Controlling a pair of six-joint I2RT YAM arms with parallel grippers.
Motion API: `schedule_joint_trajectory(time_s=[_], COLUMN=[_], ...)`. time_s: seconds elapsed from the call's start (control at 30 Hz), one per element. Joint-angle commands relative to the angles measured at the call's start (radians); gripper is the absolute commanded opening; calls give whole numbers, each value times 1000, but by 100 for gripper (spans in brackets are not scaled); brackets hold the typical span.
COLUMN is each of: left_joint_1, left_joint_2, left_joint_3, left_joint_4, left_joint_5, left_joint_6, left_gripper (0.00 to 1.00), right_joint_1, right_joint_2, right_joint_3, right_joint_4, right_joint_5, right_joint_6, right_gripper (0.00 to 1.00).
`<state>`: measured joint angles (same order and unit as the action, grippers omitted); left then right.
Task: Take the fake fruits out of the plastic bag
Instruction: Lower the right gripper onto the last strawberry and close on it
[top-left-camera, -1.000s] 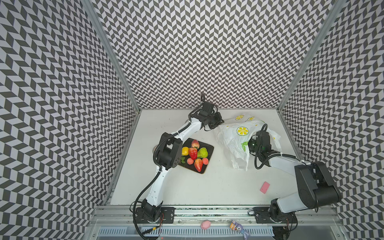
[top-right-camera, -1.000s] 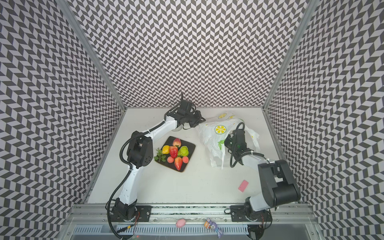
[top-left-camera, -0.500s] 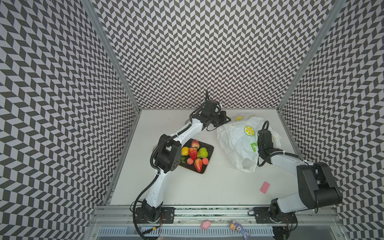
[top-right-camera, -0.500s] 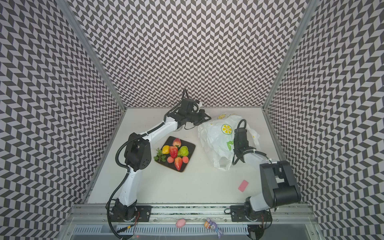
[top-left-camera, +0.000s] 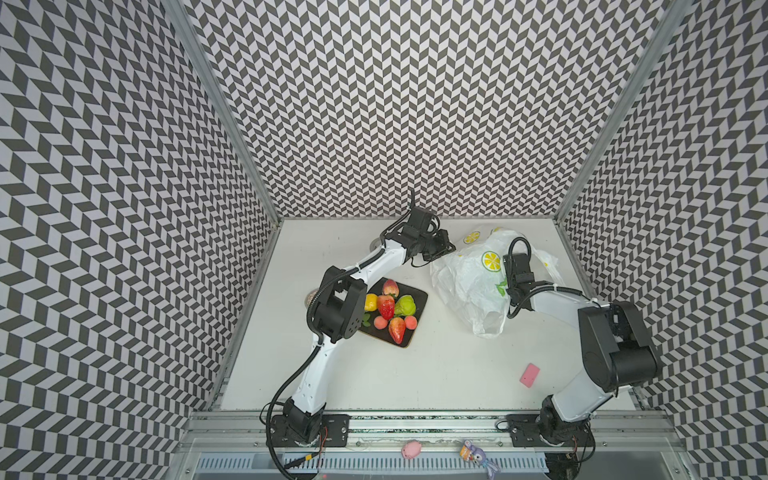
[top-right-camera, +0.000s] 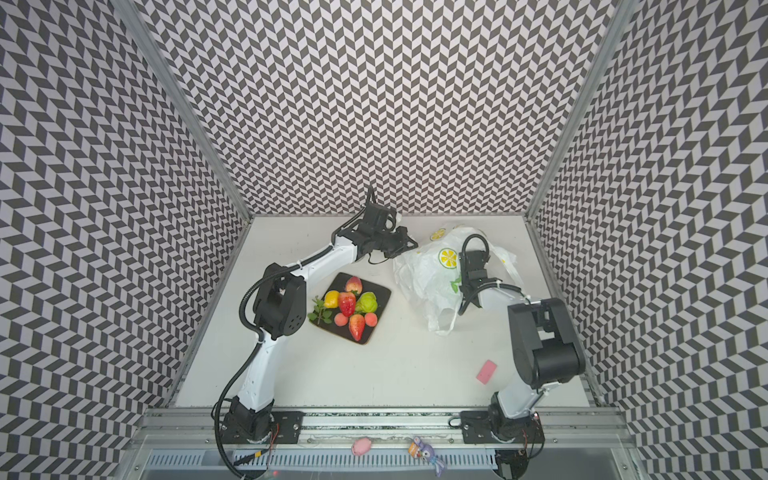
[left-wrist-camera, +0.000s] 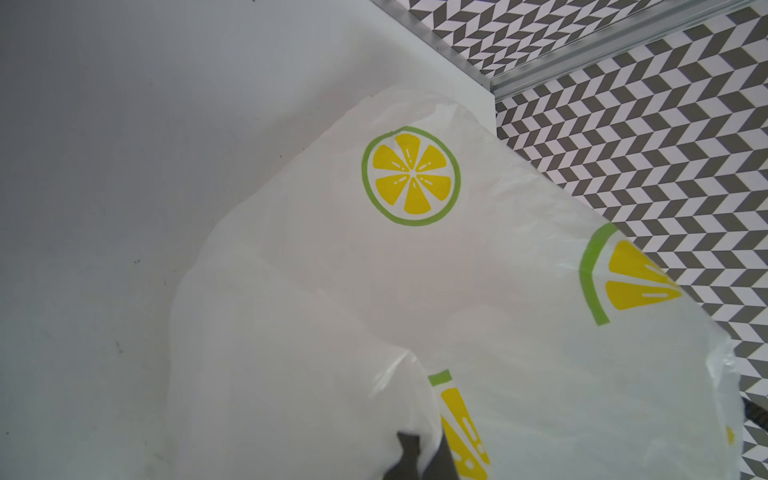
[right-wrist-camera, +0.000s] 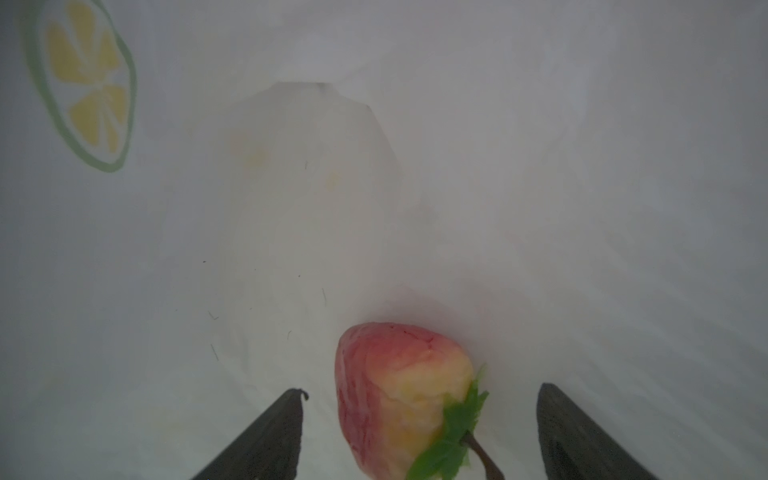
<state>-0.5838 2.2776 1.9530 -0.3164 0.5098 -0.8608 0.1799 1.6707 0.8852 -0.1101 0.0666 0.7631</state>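
Left claw (left-wrist-camera: 424, 455) seems pinched shut on the bag (left-wrist-camera: 374, 291); lift that fold. Right claw (right-wrist-camera: 422, 390), wide open inside, straddles an apple (right-wrist-camera: 395, 386) untouched: centre, then close gently.

The plastic bag (left-wrist-camera: 332, 311) filled most of the frame, its white film printed with lemon slices (left-wrist-camera: 410, 176), and lay on the pale table (left-wrist-camera: 124, 145). The left gripper (left-wrist-camera: 419, 455) pinched a fold of it, dark tips closed together.

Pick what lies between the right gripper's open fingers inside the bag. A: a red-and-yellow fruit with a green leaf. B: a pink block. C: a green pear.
A: in the right wrist view the red-and-yellow fruit lies between the spread jaws of the right gripper, inside the plastic bag.
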Motion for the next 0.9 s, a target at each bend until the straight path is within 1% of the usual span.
schedule_joint_trajectory(time_s=[0.0,0.1,0.27,0.47,0.6,0.73,0.87], left_joint_1=[-7,-8,-13,-16,-16,-15,-11], left_joint_2=[-37,-40,-44,-43,-50,-52,-64], left_joint_3=[-8,-11,-12,-28,-43,-52,-69], left_joint_4=[0,2,4,7,8,7,0], left_joint_5=[-6,-5,-4,-5,-8,-15,-31], left_joint_6=[5,6,2,0,2,5,17], left_gripper=[0,0,0,0,0,0,0], right_joint_1=[9,11,12,15,15,15,14], right_joint_2=[31,60,104,154,167,171,143], right_joint_3=[43,68,106,133,129,120,109], right_joint_4=[-45,-56,-46,-28,-14,3,15], right_joint_5=[56,60,31,-16,-37,-61,-70], right_joint_6=[73,75,69,71,79,78,72], right_gripper=[85,86,86,81,72,59,48])
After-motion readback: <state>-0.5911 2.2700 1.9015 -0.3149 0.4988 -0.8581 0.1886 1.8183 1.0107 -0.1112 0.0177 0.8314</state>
